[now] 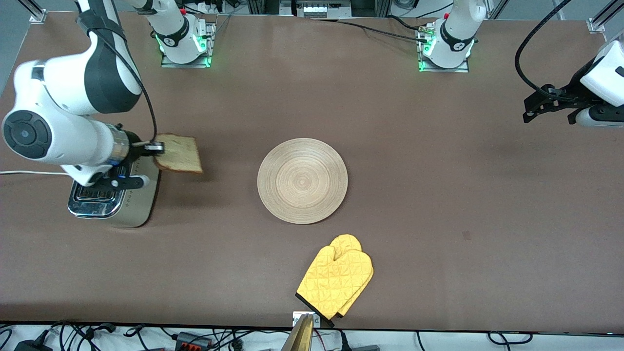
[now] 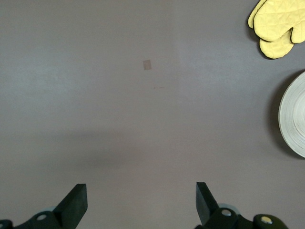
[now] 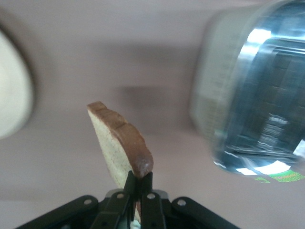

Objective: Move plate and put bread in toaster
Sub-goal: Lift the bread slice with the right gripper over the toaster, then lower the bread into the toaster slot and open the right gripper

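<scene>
Right end effector clamps one bread beside one toaster; left end effector gapes empty.

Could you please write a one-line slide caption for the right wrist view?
Right end effector pinching a light brown bread slice on edge beside the chrome-topped beige toaster.

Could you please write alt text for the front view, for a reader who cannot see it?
The right gripper holds the bread in shut jaws in the air beside the toaster, at the right arm's end of the table. The plate lies bare mid-table, a yellow oven mitt nearer the camera. The left gripper waits over the table's other end.
</scene>
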{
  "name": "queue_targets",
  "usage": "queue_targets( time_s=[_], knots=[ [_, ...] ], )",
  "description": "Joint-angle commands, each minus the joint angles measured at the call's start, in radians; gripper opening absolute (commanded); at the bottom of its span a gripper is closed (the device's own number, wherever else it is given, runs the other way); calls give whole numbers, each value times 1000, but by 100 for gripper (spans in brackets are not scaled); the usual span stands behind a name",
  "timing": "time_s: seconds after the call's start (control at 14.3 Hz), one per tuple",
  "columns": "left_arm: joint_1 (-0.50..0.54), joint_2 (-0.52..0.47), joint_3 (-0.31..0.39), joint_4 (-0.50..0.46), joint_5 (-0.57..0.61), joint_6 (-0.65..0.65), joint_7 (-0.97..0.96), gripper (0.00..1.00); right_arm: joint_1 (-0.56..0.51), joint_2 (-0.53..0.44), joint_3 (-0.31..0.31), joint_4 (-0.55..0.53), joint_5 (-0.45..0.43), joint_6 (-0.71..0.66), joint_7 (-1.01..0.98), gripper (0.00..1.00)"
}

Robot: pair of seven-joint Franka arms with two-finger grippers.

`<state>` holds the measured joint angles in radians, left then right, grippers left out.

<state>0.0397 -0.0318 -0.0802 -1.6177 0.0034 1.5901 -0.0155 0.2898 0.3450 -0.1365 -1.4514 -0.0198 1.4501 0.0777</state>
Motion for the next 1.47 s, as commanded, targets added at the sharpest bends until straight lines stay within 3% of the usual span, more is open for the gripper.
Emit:
queue_targets(
  time_s=[0.0, 0.35, 0.49, 0.63, 1.4],
  knots=[
    [11, 12, -10, 29, 7, -16, 17, 100, -17, 29, 1, 91, -174, -121, -41, 0],
    [9, 12, -12, 30, 7, -16, 15, 100, -34, 31, -60, 141, -310, -158, -41, 0],
    [9, 12, -10, 30, 7, -16, 15, 100, -35, 78, -60, 207, -368, -160, -42, 0],
    [11, 12, -10, 30, 7, -18, 15, 100, -37, 114, -61, 252, -376, -162, -47, 0],
    [8, 12, -10, 30, 7, -18, 14, 100, -61, 206, -61, 255, -378, -116, -42, 0]
  ],
)
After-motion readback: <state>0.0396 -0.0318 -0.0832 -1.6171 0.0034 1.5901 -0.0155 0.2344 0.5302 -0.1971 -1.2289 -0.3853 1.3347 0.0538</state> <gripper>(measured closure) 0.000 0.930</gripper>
